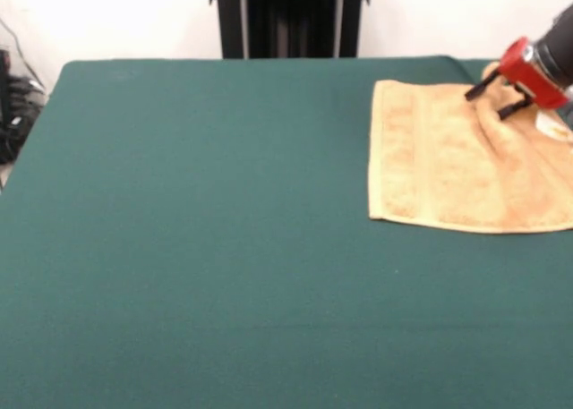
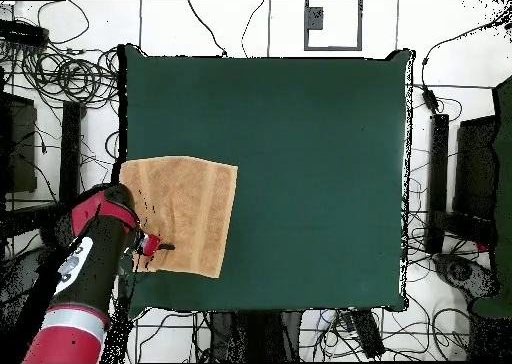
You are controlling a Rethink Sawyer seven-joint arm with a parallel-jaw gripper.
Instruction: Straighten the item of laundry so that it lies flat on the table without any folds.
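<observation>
Front view first: we see the wide dark green felt-covered table (image 1: 197,239) bare across its left and middle. Toward the right edge lies the small tan-orange terry-cloth towel (image 1: 439,172), mostly flat, its woven border band running along its left side, with a bunched ridge rising under the red and black claw (image 1: 494,97). We see the claw's two black fingers (image 1: 480,89) spread slightly apart, their tips touching the raised cloth. Overhead, we find the towel reaching the table's edge.

The towel (image 1: 448,163) is tan-orange with a flat woven band; the worktop (image 1: 197,230) is plain dark green; the gripper (image 1: 491,97) is red with black fingers.
</observation>
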